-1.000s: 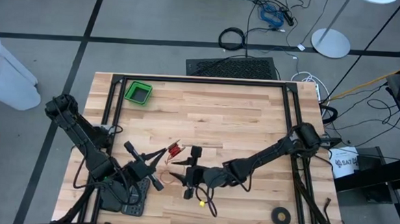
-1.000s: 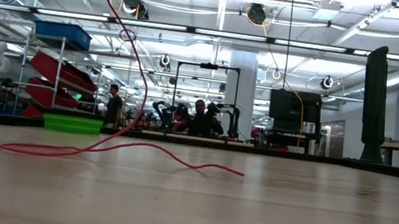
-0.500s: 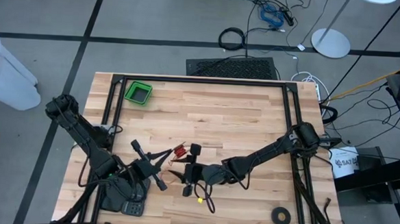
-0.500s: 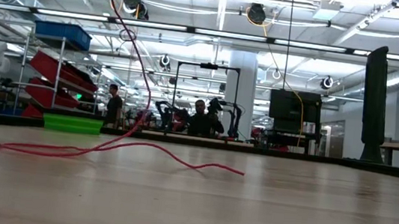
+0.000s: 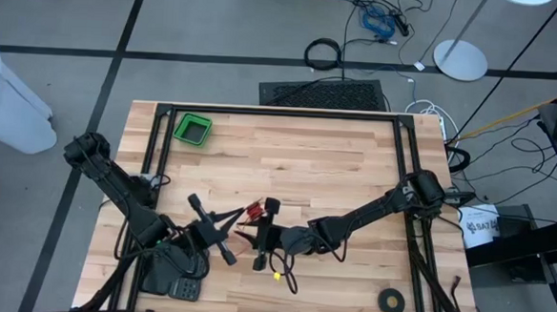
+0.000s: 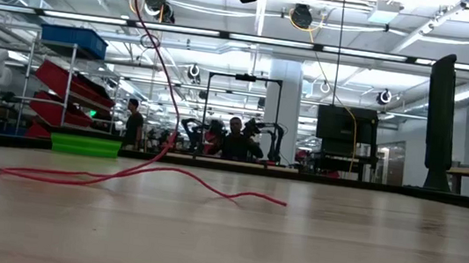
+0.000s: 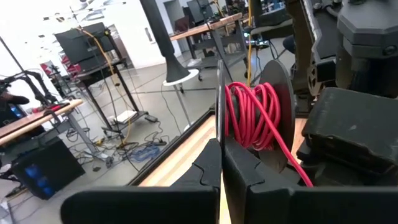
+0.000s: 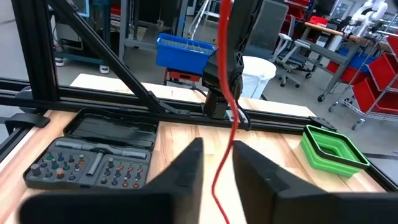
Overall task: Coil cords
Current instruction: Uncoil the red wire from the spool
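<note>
We see the red cord trailing across the tabletop and rising to a coil on a spool. The left tool is clenched on the spool's thin rim. The right tool straddles the hanging strand, fingers apart.

Wooden table: green bin, tape ring, red cord, tool case.

left arm: reaches in from the table's left edge, elbow bent
left gripper: fingers pressed together (zero gap)
right arm: stretched low across from the right edge
right gripper: fingers slightly apart
</note>
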